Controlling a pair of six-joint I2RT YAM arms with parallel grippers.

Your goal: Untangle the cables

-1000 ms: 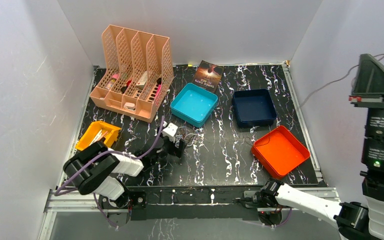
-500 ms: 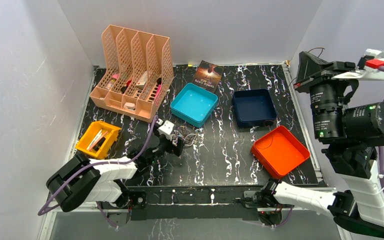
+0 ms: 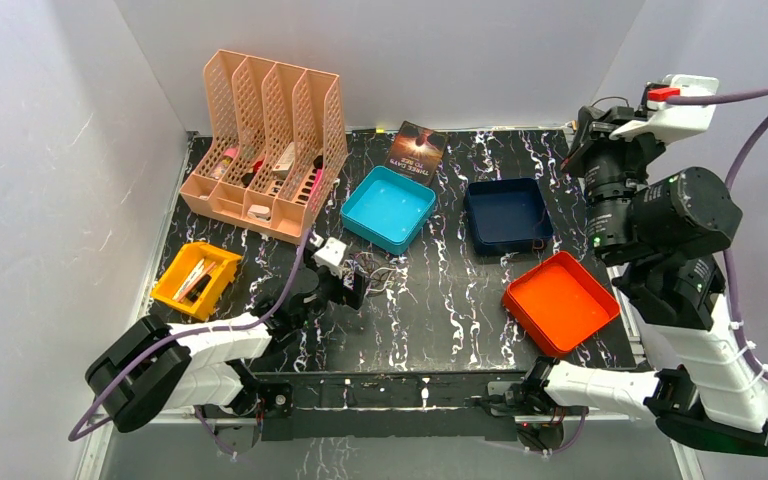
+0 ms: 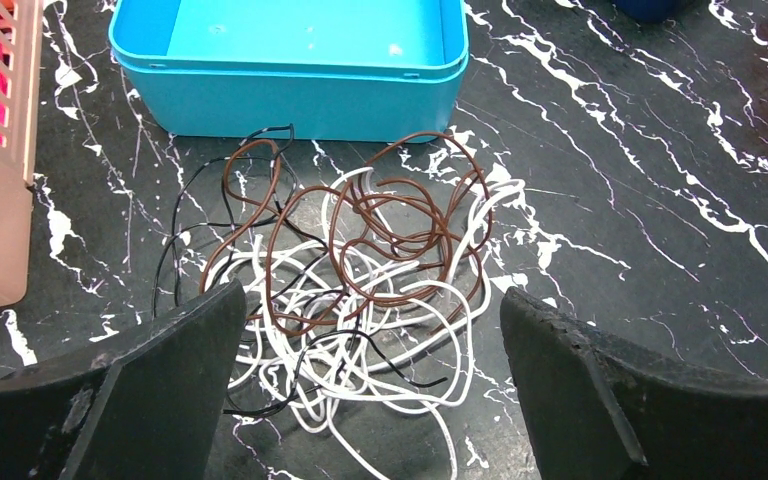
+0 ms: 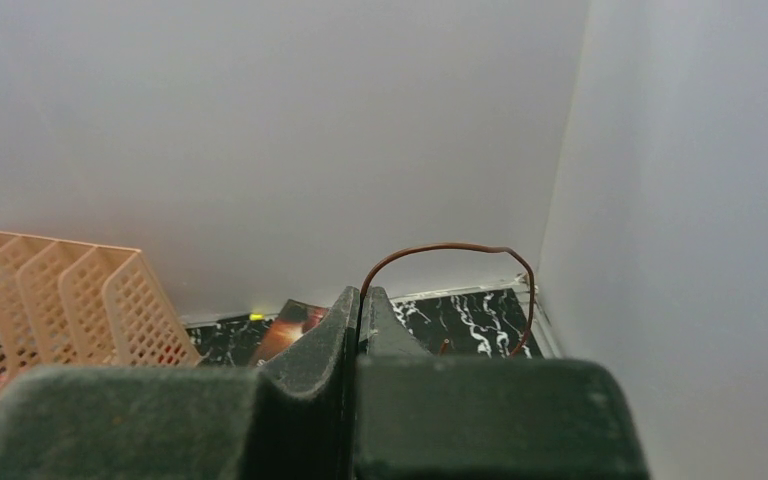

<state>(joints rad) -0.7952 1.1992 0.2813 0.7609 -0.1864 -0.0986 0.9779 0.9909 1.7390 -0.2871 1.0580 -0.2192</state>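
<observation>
One thin brown cable (image 5: 450,246) clamped in right gripper (image 5: 358,300), raised far right. Thin white, brown, black cables (image 4: 360,290) lie knotted just near teal plastic tray (image 4: 290,90); left gripper (image 4: 370,297) spread wide astride them. Untangling barely begun.

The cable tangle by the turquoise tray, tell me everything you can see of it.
The cables are thin, flexible cords, white, brown and black, looped through one another in one loose heap. Brown loops lie mostly on top, white ones beneath, black strands trail at one edge. It lies flat on the black marbled table, just before the turquoise tray. The open left gripper straddles it.
</observation>
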